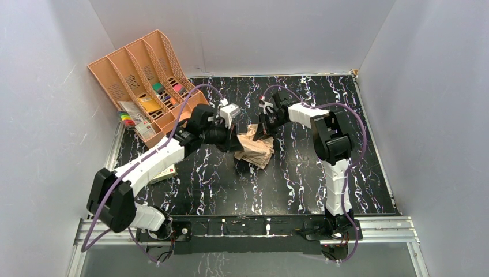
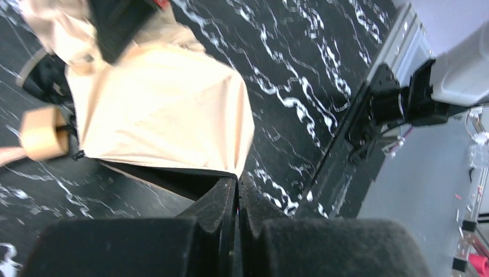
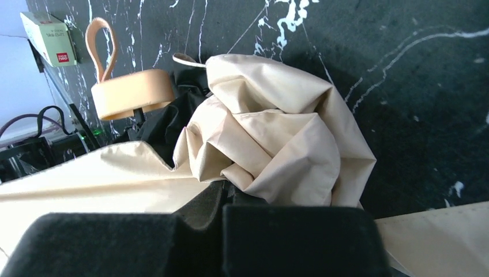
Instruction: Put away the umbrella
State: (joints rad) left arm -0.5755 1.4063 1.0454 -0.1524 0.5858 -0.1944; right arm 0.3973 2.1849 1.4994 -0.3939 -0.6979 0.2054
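**Top view.**
- Black, white-veined marble-pattern table (image 1: 300,184).
- Rigid peach-orange plastic divided file tray (image 1: 124,69), at the far left corner, tilted against the wall. It holds small coloured items, and no writing on them can be read.
- Compact umbrella of pale tan-beige fabric (image 1: 258,149), lying crumpled at mid-table between the two arms.
- Left claw (image 1: 235,140), at the umbrella's left edge.
- Right claw (image 1: 264,130), at the umbrella's far edge.
- Small pale cardboard box (image 1: 164,173), lying on the table under the left forearm.

**Left wrist view.**
- Left claw is clenched on a corner of the umbrella's fabric, which is stretched flat.
- Short tan handle (image 2: 43,133) shows at the left, blurred.

**Right wrist view.**
- Right claw is clenched on the bunched fabric.
- The handle lies just beyond the folds.
- Small tan loop strap (image 3: 101,46) is attached to the handle.
- The box shows a red label with white lettering, too small to read.
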